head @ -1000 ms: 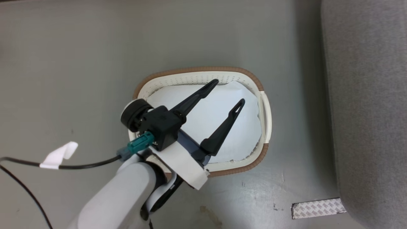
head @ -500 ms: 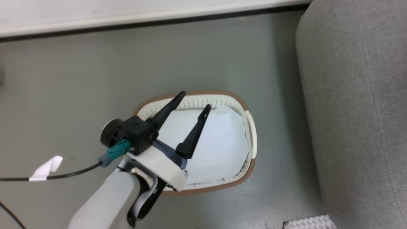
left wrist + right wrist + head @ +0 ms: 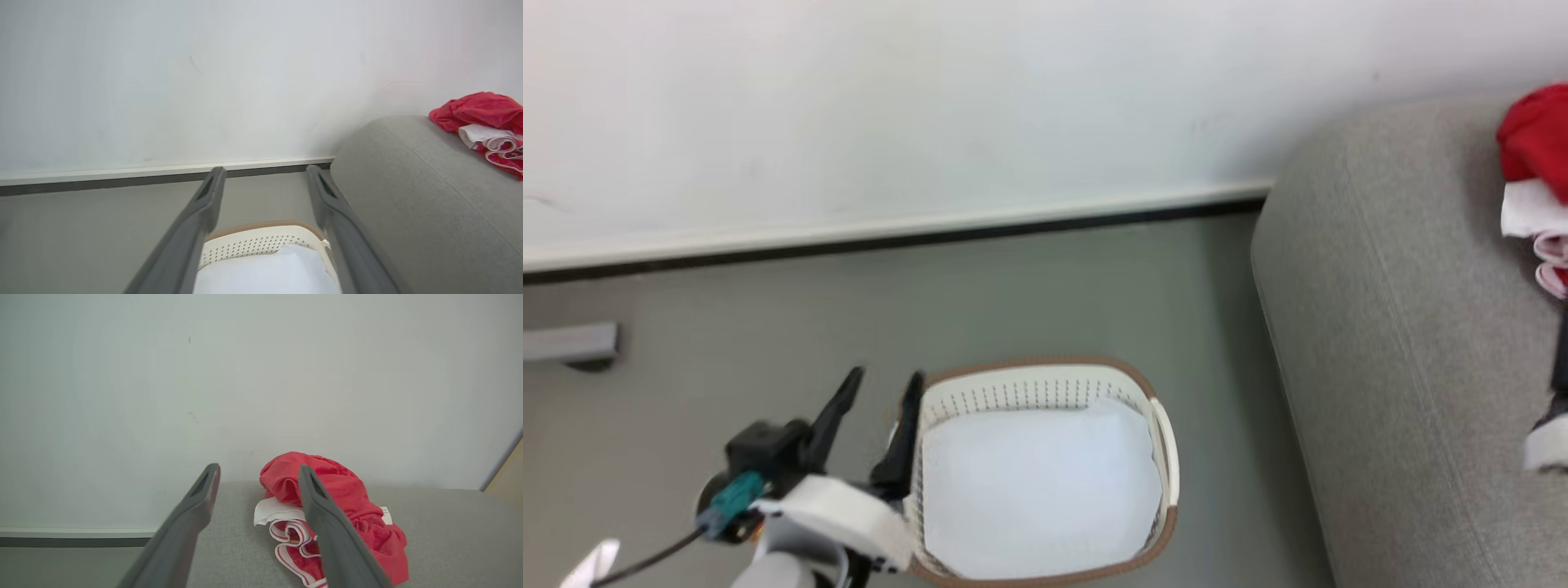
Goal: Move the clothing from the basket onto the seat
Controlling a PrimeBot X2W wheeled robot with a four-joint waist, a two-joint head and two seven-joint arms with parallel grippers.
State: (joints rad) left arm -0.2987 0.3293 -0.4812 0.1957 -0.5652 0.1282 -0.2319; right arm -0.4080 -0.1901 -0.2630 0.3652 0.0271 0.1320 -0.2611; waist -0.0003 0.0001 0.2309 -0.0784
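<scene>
Red clothing [image 3: 347, 498] sits bunched up on the grey seat [image 3: 1380, 327], and both sets of jaws are empty.

The pile is on top of the seat by its wall-side edge, red folds with white-striped trim and a white piece tucked in on the side nearer the basket. The basket [image 3: 1045, 365] is on the floor [image 3: 768, 327] close to the seat's rounded side, with a strip of floor between them and a white sheet [image 3: 1037, 482] lying flat inside. The left gripper [image 3: 885, 377] hovers over the basket's rim on the side away from the seat, jaws spread wide and holding nothing. The right gripper [image 3: 258, 468] points at the pile, jaws also spread and clear of the cloth.
</scene>
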